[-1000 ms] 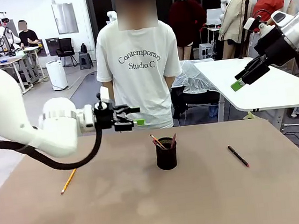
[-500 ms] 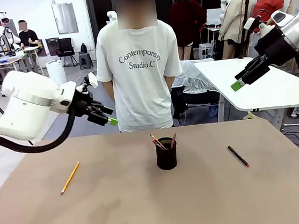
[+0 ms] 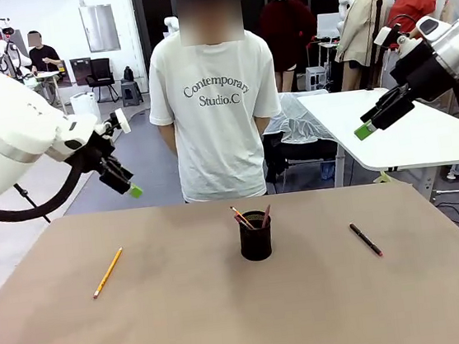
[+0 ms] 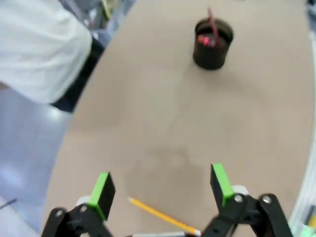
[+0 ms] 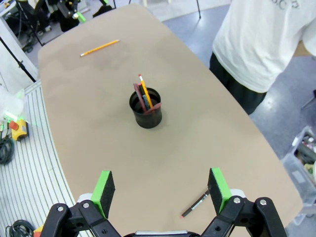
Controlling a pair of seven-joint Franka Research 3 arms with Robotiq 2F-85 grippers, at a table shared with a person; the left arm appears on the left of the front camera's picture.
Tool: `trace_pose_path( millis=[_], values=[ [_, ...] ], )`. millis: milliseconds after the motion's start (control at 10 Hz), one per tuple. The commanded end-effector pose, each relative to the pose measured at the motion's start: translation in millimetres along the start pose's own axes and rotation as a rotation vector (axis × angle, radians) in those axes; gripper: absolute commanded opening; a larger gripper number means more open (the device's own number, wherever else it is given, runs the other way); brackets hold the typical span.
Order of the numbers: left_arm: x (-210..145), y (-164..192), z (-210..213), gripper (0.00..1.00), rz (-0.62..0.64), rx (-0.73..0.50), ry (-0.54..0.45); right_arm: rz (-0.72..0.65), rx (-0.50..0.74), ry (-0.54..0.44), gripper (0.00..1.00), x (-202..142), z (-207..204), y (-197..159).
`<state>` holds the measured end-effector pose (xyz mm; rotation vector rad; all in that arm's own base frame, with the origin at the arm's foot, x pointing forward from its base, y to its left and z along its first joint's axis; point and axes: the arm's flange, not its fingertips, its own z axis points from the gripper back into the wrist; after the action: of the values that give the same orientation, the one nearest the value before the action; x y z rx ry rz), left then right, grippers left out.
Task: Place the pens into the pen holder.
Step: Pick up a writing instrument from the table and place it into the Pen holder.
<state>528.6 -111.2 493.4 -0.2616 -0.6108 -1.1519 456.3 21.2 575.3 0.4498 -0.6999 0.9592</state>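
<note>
Both arms high off table (image 3: 230, 321), jaws wide & empty; L aimed at pencil (image 3: 107, 272), R at black pen (image 3: 366, 239).

Smooth matt table (image 3: 230, 321), matt black pen holder (image 3: 255, 239), glossy white plastic left arm (image 3: 2, 140).

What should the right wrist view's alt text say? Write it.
A black pen holder with pens in it stands on the table, seen from above between the right arm's open green-padded fingers. A yellow pencil lies beyond it, a black pen nearer; a person in white stands alongside.
</note>
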Motion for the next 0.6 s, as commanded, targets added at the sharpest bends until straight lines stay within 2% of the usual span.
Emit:
trace_pose_path(
  millis=[0,100,200,300,500],
  values=[
    [-3.4,-6.8,-2.6,1.00,0.098,-0.039,0.129,0.002,0.003,-0.004,1.00,0.6,1.0,0.0],
    [-4.7,-7.3,-5.7,1.00,0.131,-0.035,0.124,0.002,0.003,-0.004,1.00,0.6,1.0,0.0],
    [-4.4,-3.0,-9.2,1.00,0.127,-0.039,0.073,0.002,0.003,-0.004,1.00,0.6,1.0,0.0],
    [-10.9,-4.0,-7.6,1.00,0.080,-0.010,0.110,0.002,0.003,-0.004,1.00,0.6,1.0,0.0],
    [-10.9,-4.0,-7.6,1.00,0.080,-0.010,0.110,0.002,0.003,-0.004,1.00,0.6,1.0,0.0]
  ],
)
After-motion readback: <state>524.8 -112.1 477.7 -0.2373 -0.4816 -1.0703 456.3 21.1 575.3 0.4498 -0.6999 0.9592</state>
